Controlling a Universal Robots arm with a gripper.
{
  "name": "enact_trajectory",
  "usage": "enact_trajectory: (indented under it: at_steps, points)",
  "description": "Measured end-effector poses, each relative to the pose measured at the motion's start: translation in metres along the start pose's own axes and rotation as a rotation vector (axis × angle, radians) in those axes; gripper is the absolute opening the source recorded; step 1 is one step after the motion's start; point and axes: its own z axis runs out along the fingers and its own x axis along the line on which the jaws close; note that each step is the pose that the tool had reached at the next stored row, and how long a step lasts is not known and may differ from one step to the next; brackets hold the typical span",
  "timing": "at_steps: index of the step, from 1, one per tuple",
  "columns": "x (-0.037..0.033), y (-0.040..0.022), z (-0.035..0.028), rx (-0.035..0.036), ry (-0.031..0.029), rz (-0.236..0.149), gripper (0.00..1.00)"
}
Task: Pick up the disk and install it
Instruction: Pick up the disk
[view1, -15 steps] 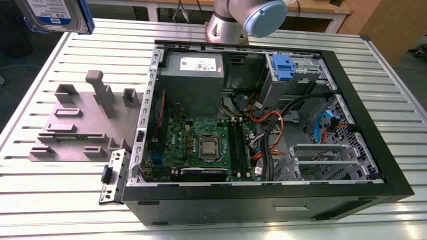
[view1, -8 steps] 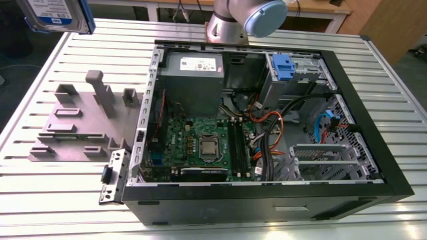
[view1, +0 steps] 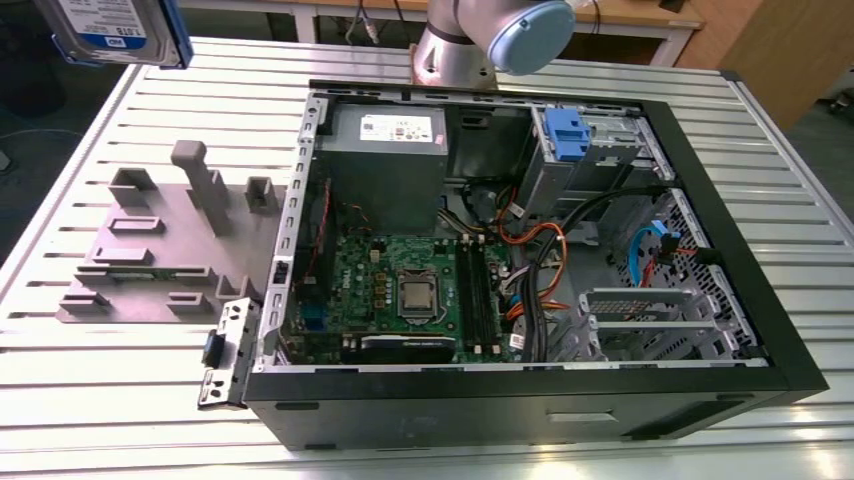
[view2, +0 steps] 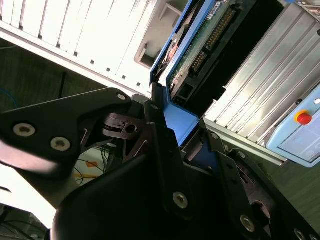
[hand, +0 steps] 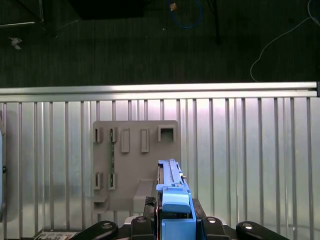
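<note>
The disk (view1: 114, 28) hangs high over the table's far corner at the exterior view's left, its white-and-blue label facing the camera and a blue rail on its edge. In the second wrist view the disk (view2: 200, 47) shows its green circuit-board side, and my gripper (view2: 185, 135) is shut on it, one black finger (view2: 156, 127) against the blue rail. In the first wrist view the disk (hand: 172, 192) stands edge-on between the fingers of my gripper (hand: 174, 212), above the grey fixture (hand: 135, 165).
An open black computer case (view1: 747, 290) lies on the slatted metal table (view1: 107, 400), with motherboard (view1: 400, 290), grey power supply (view1: 384, 150) and a drive cage with a blue rail (view1: 567, 135). The grey slotted fixture (view1: 160, 250) sits left of it. The arm's base (view1: 467, 45) stands behind.
</note>
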Motion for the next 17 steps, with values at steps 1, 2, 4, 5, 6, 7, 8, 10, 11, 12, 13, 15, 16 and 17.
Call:
enact_trajectory:
  at_steps: [1, 2, 4, 5, 6, 7, 8, 10, 11, 12, 13, 15, 16, 17]
  points:
    - [0.0, -0.0003, -0.0001, -0.0001, 0.0001, 0.0, 0.36]
    - [0.0, -0.0005, 0.0, 0.0, 0.0, 0.0, 0.36]
    - [0.0, -0.001, 0.0, 0.0, 0.0, 0.0, 0.36]
    - [0.0, -0.0013, -0.0001, -0.0001, 0.0, 0.0, 0.36]
    - [-0.0001, -0.0015, -0.0001, -0.0001, 0.0, 0.0, 0.36]
    - [0.0, -0.0016, 0.0, -0.0001, 0.0, 0.0, 0.36]
    - [-0.0001, -0.0022, -0.0001, -0.0002, 0.0001, 0.0, 0.36]
    - [-0.0001, -0.0023, 0.0, -0.0001, 0.0, 0.0, 0.36]
    - [-0.0001, -0.0023, 0.0, 0.0, 0.0, 0.0, 0.36]
    - [-0.0001, -0.0023, 0.0, -0.0001, 0.0, 0.0, 0.36]
    - [-0.0001, -0.0023, 0.0, -0.0001, 0.0, 0.0, 0.36]
    - [-0.0001, -0.0023, 0.0, -0.0001, 0.0, 0.0, 0.36]
    - [0.0001, -0.0024, 0.0, -0.0001, 0.0, 0.0, 0.36]
    - [0.0005, -0.0025, 0.0, -0.0001, 0.0, 0.0, 0.36]
